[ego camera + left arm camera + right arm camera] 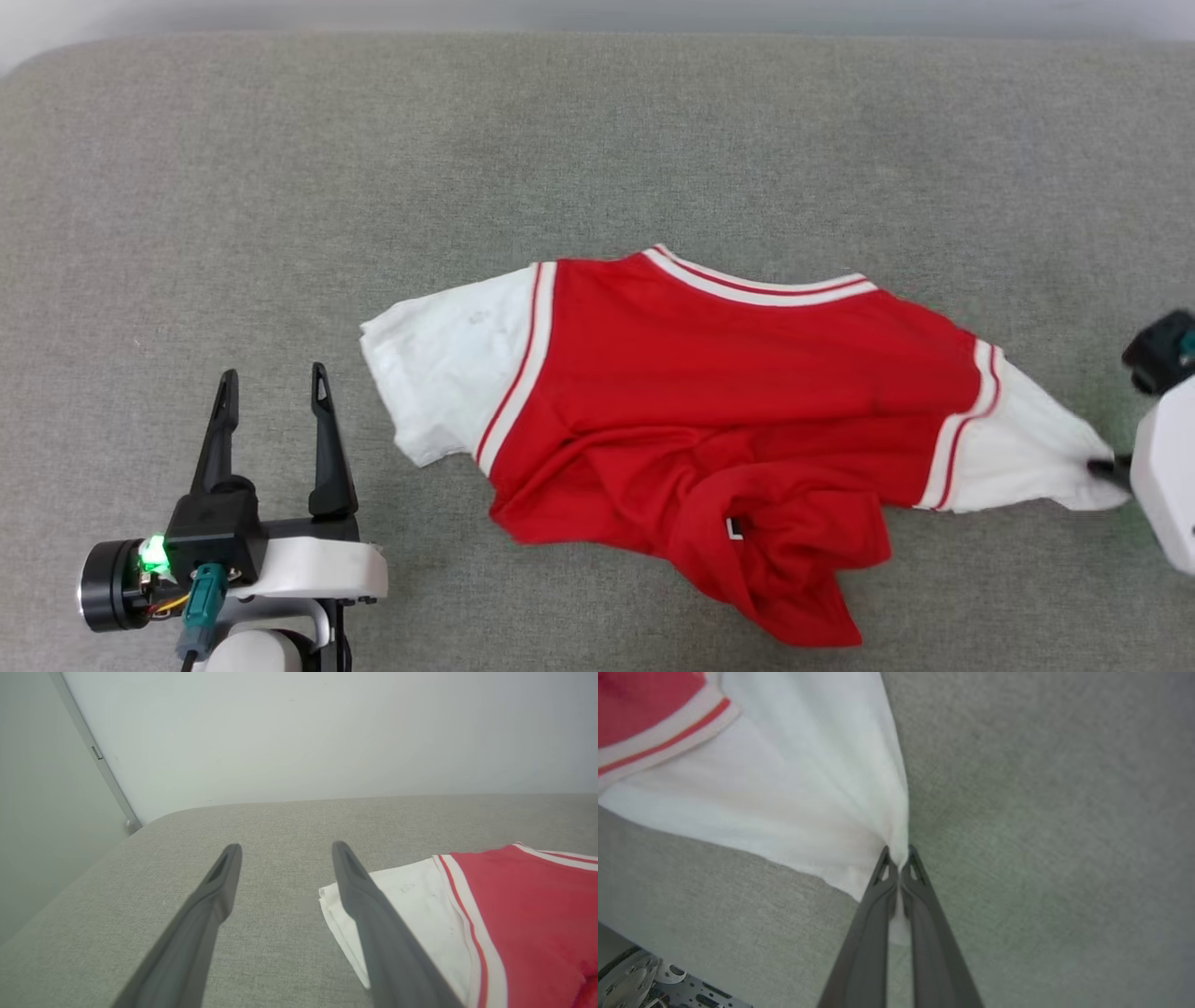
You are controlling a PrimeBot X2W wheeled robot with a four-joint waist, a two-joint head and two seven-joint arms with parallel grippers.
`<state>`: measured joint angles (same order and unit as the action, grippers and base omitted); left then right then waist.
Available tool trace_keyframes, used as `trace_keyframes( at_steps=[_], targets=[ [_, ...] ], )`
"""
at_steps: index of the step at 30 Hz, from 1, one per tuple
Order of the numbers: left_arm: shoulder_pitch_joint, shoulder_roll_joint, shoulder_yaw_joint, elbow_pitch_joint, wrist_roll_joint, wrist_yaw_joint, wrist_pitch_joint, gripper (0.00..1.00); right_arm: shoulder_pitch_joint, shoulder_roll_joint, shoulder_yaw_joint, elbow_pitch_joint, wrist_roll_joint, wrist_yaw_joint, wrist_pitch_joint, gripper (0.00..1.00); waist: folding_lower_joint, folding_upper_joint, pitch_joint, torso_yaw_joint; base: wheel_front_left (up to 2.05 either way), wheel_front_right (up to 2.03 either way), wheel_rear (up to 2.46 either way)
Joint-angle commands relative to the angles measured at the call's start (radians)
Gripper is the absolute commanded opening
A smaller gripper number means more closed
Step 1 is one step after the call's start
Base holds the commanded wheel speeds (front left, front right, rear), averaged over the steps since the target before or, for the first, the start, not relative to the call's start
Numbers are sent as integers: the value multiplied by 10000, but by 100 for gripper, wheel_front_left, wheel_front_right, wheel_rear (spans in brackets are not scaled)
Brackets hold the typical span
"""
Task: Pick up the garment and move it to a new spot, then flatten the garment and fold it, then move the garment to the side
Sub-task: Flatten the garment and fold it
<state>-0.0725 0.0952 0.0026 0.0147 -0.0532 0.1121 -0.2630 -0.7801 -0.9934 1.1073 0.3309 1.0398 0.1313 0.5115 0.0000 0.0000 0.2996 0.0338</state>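
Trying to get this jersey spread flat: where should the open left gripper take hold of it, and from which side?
Probably the outer hem of the white sleeve, approached from the robot's left with the left gripper low. That edge lies flat and free, facing it, and the right gripper pinches the opposite sleeve of the garment, so pulling apart should spread it.

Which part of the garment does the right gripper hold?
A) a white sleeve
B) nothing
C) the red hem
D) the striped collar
A: the right gripper is shut on the bunched edge of the white sleeve of the garment.
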Motion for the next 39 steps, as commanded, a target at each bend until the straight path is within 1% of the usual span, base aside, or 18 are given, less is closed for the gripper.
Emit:
trace_keyframes(
  at_steps=[1,5,6,7,8,15,17,19,20,21,22,23,24,28,32,33,37,39],
  targets=[
    [-134,-4,4,54,72,-46,-25,100,301,188,-31,226,-30,-10,77,0,0,0,30,3,0,0,0],
    [-131,-2,61,187,121,-112,-25,100,736,765,-268,842,-89,-12,-159,0,0,0,-54,-65,0,0,0],
    [-115,1,83,232,127,-129,-25,100,736,893,-413,913,-105,-12,-311,13,0,0,-110,-94,0,0,0],
    [-94,11,102,285,128,-131,-25,100,704,978,-561,969,-169,-12,-481,83,0,0,-171,-123,0,0,0],
    [-77,30,131,353,123,-154,-25,100,678,1021,-712,1007,-244,-12,-649,100,0,0,-263,-152,0,0,0],
    [-209,382,300,644,147,-379,-25,100,473,989,-1980,607,-1245,-10,-2403,100,0,0,-793,-403,0,0,0],
    [-332,518,350,743,183,-438,-24,100,521,1085,-2597,491,-1644,-12,-3060,100,0,0,-906,-489,0,0,0],
    [-496,715,388,919,197,-549,-25,100,685,1388,-3265,390,-2180,-10,-3823,100,0,0,-988,-582,0,0,0],
    [-496,715,388,919,197,-549,-25,100,685,1388,-3265,390,-2180,-10,-3823,100,0,0,-988,-582,0,0,0],
    [-736,917,379,1104,234,-686,-24,100,850,1755,-4098,375,-2877,-10,-4706,100,0,0,-1018,-654,0,0,0],
    [-881,998,368,1221,201,-758,-24,100,977,2018,-4531,363,-3286,-10,-5147,100,0,0,-1025,-692,0,0,0],
    [-881,998,368,1221,201,-758,-24,100,977,2018,-4531,363,-3286,-10,-5147,100,0,0,-1025,-692,0,0,0],
    [-1220,1209,357,1446,198,-885,49,100,1277,2656,-5452,252,-4093,-10,-5918,100,0,0,-1014,-767,0,0,0],
    [-2057,1602,290,1807,149,-1199,382,100,2136,4008,-7442,-265,-5889,-10,-7098,100,0,0,-916,-897,0,0,0],
    [-2912,2015,173,2099,131,-1562,948,100,3165,5456,-9043,-1407,-7491,-10,-7496,100,0,0,-802,-995,0,0,0],
    [-2912,2015,173,2099,131,-1562,948,100,3165,5456,-9043,-1407,-7491,-10,-7496,100,0,0,-802,-995,0,0,0],
    [-3748,2447,-32,2319,-41,-1987,1611,100,4044,6628,-9908,-2635,-8595,-12,-7625,100,0,0,-680,-1095,0,0,0],
    [-4206,2653,-133,2356,-109,-2098,1912,100,4385,7011,-10117,-3085,-8903,-10,-7653,100,0,0,-619,-1140,0,0,0]
  ],
)
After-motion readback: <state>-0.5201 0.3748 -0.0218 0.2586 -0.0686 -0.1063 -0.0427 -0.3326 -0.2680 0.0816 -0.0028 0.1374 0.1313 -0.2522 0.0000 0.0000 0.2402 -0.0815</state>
